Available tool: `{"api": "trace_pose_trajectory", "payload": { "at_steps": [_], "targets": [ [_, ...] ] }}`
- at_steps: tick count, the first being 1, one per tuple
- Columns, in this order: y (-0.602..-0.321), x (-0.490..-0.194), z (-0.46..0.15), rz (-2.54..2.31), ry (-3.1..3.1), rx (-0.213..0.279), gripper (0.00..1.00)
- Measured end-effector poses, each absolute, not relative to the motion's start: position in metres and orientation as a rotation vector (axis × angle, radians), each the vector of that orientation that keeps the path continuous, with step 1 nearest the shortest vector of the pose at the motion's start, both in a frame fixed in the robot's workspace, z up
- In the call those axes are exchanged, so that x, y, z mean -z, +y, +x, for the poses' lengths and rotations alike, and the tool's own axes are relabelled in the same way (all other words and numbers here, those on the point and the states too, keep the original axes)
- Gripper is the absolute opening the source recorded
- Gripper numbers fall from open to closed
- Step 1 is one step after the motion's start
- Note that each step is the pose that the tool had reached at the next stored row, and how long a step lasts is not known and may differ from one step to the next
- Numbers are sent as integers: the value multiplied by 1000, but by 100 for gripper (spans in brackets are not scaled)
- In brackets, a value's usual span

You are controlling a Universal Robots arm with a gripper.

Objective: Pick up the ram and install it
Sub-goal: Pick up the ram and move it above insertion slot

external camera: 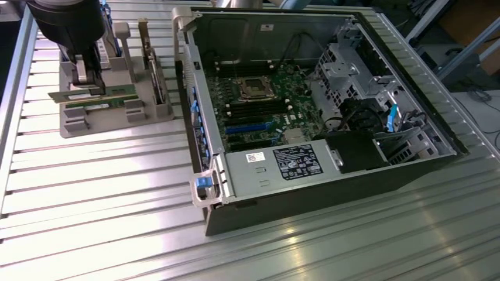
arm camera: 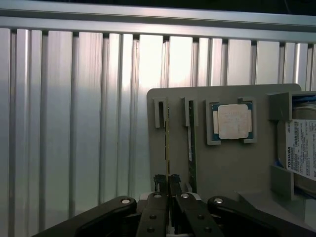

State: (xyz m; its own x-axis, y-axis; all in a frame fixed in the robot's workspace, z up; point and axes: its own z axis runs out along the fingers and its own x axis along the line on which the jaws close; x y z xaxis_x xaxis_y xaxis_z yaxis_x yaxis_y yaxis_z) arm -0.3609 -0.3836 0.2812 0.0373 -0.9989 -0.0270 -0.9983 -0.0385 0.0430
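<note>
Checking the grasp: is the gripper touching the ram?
Touching. In the wrist view the gripper is shut on the ram, pressed against both its faces with no gap.

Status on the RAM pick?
Gripper shut on the ram, at the grey holder. Second stick alongside, untouched. Open computer case to the exterior view's right.

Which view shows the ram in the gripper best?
Exterior view: the ram shows its long green face, clamped in the gripper at the grey holder. The wrist view gives it edge-on, a thin line running out from the shut gripper.
</note>
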Motion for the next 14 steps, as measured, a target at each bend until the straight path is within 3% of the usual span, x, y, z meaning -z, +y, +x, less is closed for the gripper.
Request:
{"api": "trace_pose_trajectory", "payload": {
  "at_steps": [14],
  "targets": [
    [-384, -285, -361, 2254, -2170, 77, 13]
  ]
}}
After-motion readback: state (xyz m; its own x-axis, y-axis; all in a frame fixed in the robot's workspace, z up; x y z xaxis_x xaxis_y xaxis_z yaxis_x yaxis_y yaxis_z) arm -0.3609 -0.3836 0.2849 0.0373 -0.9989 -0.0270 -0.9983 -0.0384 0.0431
